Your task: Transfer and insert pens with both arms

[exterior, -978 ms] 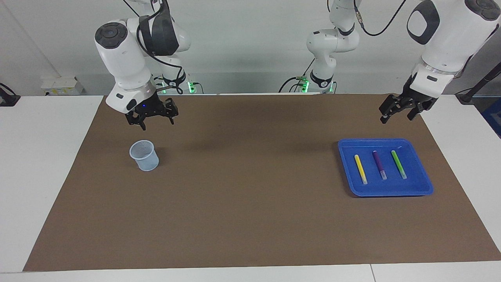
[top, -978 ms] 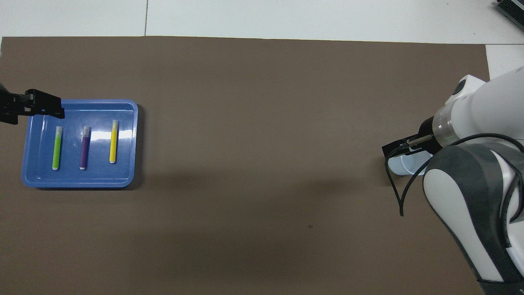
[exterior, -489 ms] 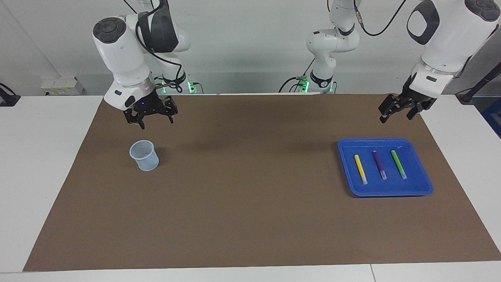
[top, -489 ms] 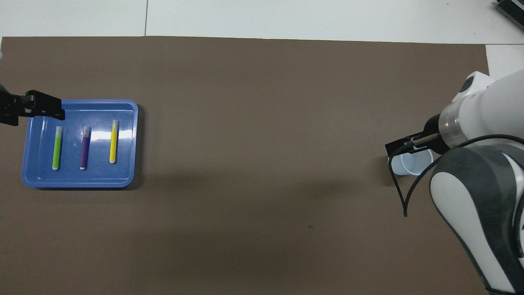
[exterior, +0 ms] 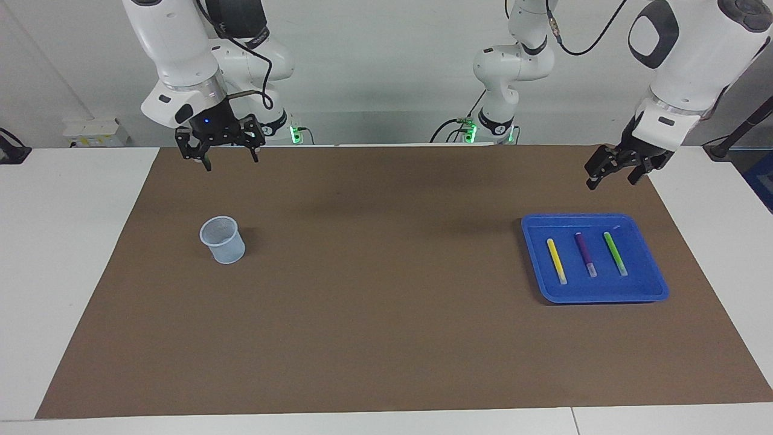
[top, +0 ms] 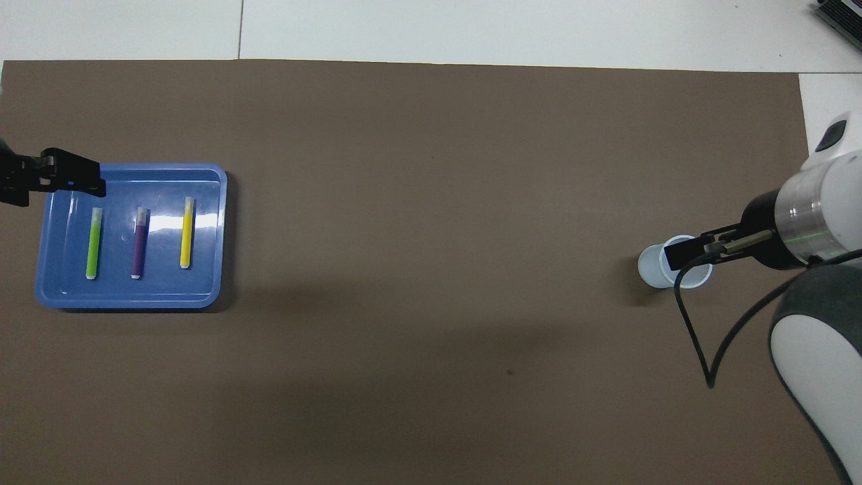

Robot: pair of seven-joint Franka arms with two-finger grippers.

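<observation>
On the brown mat (exterior: 386, 338), blue tray (exterior: 655, 284) sits at the left arm's end, well apart from the pale cup (exterior: 223, 240) at the right arm's end. Yellow pen (exterior: 556, 260), purple pen (exterior: 585, 254), green pen (exterior: 615, 254) lie side by side in the tray, not touching. Left gripper (exterior: 611, 173) hangs high above the tray, fingers apart, empty; cut off at the frame edge from overhead. Right gripper (exterior: 218, 151) is raised well away from the tray, fingers spread, empty; from overhead it covers part of the cup's rim.
</observation>
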